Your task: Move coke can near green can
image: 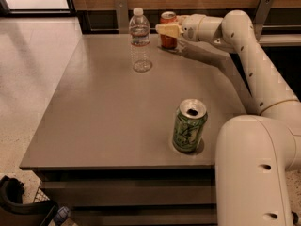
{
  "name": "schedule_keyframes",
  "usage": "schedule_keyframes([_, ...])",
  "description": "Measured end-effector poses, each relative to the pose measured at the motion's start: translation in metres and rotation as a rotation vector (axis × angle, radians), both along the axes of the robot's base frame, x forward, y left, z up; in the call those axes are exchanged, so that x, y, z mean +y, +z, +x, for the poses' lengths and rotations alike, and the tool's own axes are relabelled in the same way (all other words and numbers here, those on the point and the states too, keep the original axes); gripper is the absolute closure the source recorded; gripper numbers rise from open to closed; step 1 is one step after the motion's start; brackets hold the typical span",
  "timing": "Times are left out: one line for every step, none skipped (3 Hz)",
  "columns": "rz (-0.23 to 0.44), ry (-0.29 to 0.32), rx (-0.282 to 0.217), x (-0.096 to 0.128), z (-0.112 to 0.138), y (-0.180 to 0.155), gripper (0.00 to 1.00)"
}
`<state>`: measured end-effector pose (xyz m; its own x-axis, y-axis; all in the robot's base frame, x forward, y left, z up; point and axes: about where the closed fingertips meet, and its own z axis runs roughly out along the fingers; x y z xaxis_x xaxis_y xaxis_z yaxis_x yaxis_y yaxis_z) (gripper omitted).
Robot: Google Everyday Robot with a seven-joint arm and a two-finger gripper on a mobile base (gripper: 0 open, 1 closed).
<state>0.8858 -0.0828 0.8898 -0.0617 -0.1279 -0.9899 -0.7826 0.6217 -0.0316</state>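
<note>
2 cans sit well apart: green can (189, 126) nearest you, coke can (169, 42) at the table's (103, 117) far edge, beside the water bottle (140, 41). Gripper (165, 29) is at the coke can; can't tell whether it's clamped. You're likely at the grasp step. Next: confirm hold, lift, bring it forward.

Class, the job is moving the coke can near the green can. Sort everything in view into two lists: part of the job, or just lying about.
Part of the job:
coke can, at the far edge of the table
green can, near the front edge
end effector, at the coke can

Just lying about:
water bottle, upright, left of the coke can in view
</note>
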Motion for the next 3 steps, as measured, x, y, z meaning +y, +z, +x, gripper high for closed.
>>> schedule_keyframes([0.001,0.004,0.002,0.0037,0.0004,-0.0013,0.66])
schedule_keyframes([0.001,0.012,0.005,0.0098,0.0009,-0.0034,1.0])
schedule_keyframes([0.003,0.012,0.007,0.009,0.0,-0.0028,1.0])
